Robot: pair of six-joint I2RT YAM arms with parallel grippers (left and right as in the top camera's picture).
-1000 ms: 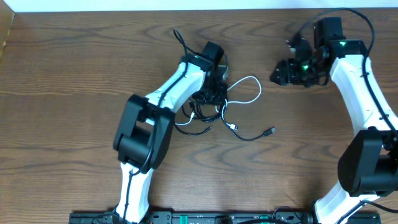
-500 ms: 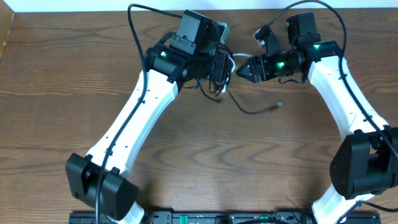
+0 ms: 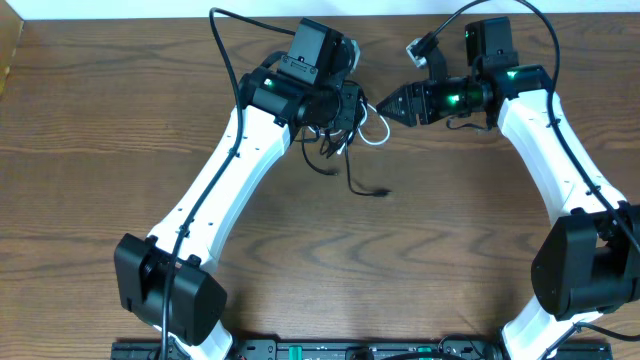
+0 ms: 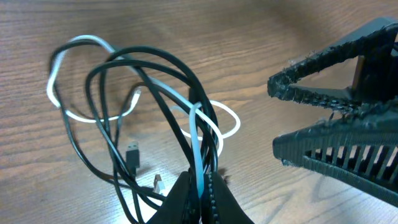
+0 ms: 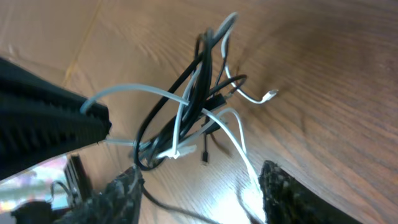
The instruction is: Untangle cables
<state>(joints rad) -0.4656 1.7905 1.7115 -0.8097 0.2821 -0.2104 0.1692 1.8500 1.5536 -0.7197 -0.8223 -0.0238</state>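
The surface (image 3: pixel 450 250) is mid-brown wood with darker wavy grain. Above it hang the black cable (image 5: pixel 174 102) and the white cable (image 4: pixel 78 117). The left arm (image 3: pixel 215 190) and right arm (image 3: pixel 555 140) have white shells, black joints and small green lights. The right fingers (image 4: pixel 336 146) are black and ribbed.

My left arm (image 3: pixel 215 190) stretches from its base at 7 o'clock up toward 1 o'clock. Its wrist is bent so that my left claw (image 3: pixel 350 110) points to about 4 o'clock, jaws pinched tight together. My right arm (image 3: pixel 560 160) rises from 5 o'clock toward 11 o'clock. My right claw (image 3: pixel 388 104) aims at 9 o'clock, jaws parted, its tips just beside the left claw.
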